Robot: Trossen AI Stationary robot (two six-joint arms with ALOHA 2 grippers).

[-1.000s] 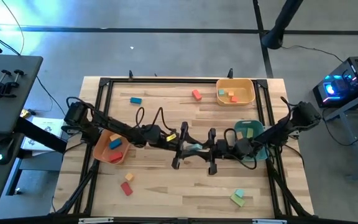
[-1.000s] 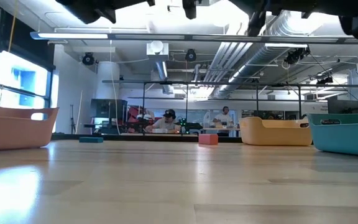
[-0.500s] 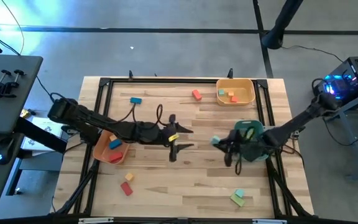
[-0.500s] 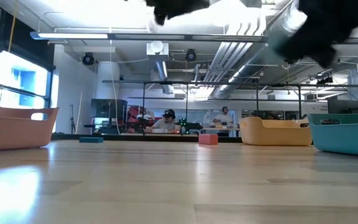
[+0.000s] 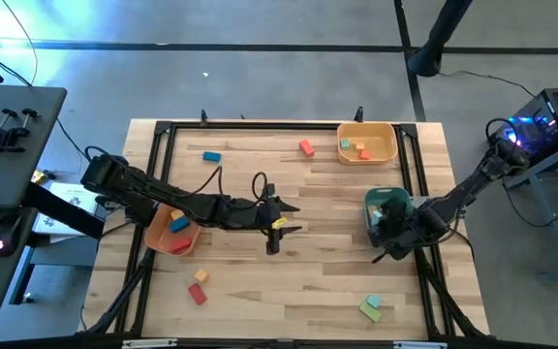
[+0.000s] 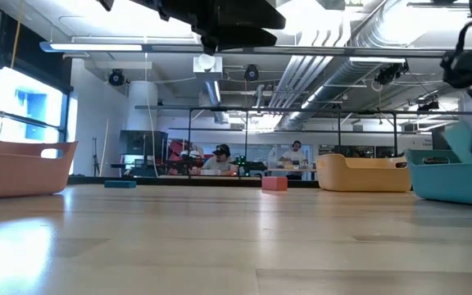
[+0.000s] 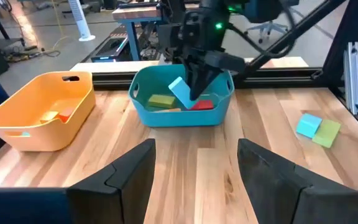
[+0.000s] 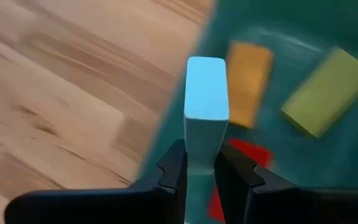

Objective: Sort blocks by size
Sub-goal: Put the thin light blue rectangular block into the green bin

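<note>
My right gripper (image 5: 387,225) is shut on a light blue block (image 8: 205,93) just above the teal bin (image 5: 393,199) at the table's right side; the left wrist view shows the same light blue block (image 7: 180,92) over the teal bin (image 7: 182,118). An orange block (image 8: 248,81), a green block (image 8: 328,93) and a red block (image 8: 241,155) lie in the bin. My left gripper (image 7: 194,168) stands open at the table's middle (image 5: 284,225), nothing between its fingers. My right gripper pinches the light blue block by one end (image 8: 201,146) between its two fingers (image 8: 173,171). The fingers slant down from above. The rest of the block sticks out past the fingertips, tilted, lifted clear over the teal bin.
A yellow bin (image 5: 366,142) with blocks stands far right, a salmon bin (image 5: 172,230) with blocks at the left. Loose on the table: a blue block (image 5: 211,155), a red block (image 5: 306,147), a yellow and red pair (image 5: 198,286), a teal and green pair (image 5: 371,307).
The two grippers met at the table's middle a second ago. My right gripper has since drawn away toward the right edge with the light blue block, tipped to point down, and now stands over the teal bin. My left gripper has stayed near the middle.
</note>
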